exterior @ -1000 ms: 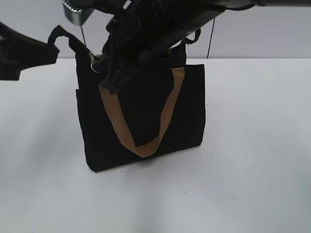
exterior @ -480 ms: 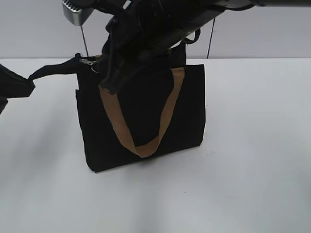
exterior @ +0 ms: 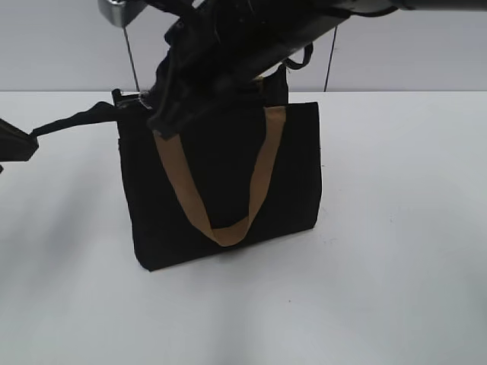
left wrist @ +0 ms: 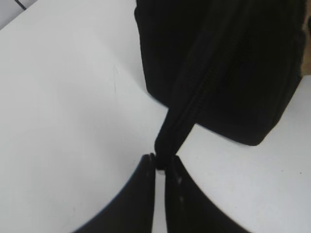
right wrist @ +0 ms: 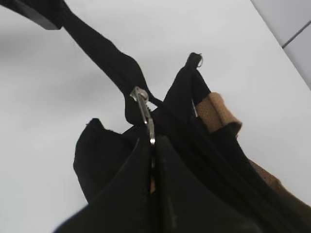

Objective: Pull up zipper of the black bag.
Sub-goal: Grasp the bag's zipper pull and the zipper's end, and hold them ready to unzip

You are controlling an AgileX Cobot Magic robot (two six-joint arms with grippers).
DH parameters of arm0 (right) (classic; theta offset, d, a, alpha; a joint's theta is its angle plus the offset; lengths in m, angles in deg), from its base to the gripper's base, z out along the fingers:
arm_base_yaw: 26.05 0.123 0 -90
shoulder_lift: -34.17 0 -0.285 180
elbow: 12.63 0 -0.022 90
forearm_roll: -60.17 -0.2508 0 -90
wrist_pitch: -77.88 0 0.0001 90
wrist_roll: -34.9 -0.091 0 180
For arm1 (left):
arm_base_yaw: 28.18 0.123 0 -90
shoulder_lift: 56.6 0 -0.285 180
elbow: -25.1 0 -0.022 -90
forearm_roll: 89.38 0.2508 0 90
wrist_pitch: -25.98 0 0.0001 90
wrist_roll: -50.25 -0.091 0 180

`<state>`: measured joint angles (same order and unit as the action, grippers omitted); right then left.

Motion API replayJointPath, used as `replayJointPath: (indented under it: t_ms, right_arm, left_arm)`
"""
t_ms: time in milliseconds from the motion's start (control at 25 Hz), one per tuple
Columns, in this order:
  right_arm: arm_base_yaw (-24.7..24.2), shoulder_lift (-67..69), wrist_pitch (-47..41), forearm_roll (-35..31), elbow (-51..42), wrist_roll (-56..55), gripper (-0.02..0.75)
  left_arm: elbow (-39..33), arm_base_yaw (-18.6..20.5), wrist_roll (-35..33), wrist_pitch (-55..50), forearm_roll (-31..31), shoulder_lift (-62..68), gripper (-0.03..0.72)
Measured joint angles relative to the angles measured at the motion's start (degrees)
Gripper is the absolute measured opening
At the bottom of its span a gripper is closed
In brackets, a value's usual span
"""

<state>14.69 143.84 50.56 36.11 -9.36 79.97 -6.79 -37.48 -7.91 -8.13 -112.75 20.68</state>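
The black bag stands upright on the white table, with a tan handle hanging down its front. My left gripper is at the far left edge, shut on the black fabric tail at the zipper's end, which is stretched taut from the bag's top left corner. My right gripper is over the bag's top left corner, shut on the silver pull tab of the zipper. In the exterior view my right arm hides most of the bag's top edge.
The white table stretches out around the bag. A grey wall stands behind it, with two thin dark cables hanging down. A second tan handle shows at the bag's top in the right wrist view.
My left gripper has moved left and down, pulling the fabric tail out taut. My right gripper with the pull tab is still at the bag's top left corner.
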Motion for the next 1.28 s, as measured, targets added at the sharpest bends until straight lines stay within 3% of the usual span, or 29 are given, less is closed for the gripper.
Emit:
replayJointPath:
  t_ms: [840,1280]
  right_arm:
    - [-10.0,0.0,-4.0,-1.4,0.0,-3.5,-0.001]
    - [-12.0,0.0,-4.4,5.2,0.0,-3.4,-0.001]
  left_arm:
    - [0.0,0.0,0.1,0.4,-0.6,0.0,0.022]
    - [0.0,0.0,0.1,0.3,-0.3,0.0,0.022]
